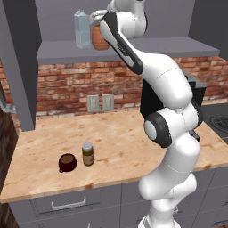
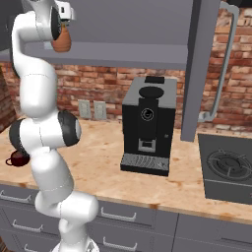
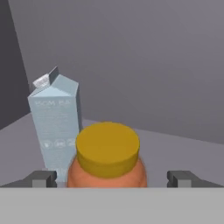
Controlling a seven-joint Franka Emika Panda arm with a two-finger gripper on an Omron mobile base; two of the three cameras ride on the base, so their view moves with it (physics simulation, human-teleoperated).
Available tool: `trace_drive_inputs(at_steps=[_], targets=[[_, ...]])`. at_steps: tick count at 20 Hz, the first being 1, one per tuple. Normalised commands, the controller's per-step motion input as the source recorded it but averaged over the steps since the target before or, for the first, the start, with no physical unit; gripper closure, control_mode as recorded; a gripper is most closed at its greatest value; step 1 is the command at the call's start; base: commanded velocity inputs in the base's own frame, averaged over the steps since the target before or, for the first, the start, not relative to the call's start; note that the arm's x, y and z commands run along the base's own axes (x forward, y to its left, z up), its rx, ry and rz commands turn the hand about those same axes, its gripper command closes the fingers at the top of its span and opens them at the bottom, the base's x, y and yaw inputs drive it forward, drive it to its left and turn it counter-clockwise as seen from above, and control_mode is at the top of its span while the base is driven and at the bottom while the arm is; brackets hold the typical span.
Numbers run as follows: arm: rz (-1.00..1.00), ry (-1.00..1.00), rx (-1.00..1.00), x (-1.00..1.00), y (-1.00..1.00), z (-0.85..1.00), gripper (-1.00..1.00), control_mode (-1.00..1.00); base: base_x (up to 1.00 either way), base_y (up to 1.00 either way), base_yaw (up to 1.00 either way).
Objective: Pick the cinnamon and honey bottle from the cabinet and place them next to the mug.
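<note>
Gripper (image 3: 111, 178) up at the cabinet (image 1: 133, 46) shelf, jaws spread wide, one fingertip either side of the honey bottle (image 3: 108, 159), not clamped on it. Pale blue carton (image 3: 54, 124) stands upright just beside the bottle, close to one finger. Down on the wooden counter (image 1: 124, 138), cinnamon (image 1: 87, 154) stands just beside the mug (image 1: 67, 162). Black coffee machine (image 2: 147, 125) further along the counter, well apart.
</note>
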Motion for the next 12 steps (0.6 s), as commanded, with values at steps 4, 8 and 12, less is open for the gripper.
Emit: trace_drive_inputs(at_steps=[4,8,12], targets=[[0.00,0.01,0.00,0.26,0.13,0.00,-1.00,-1.00,0.00,0.00,0.00],[0.00,0.03,0.00,0.15,0.11,0.00,-1.00,-1.00,0.00,0.00,0.00],[0.00,0.08,0.00,0.11,0.08,-0.02,-1.00,-1.00,0.00,0.00,0.00]])
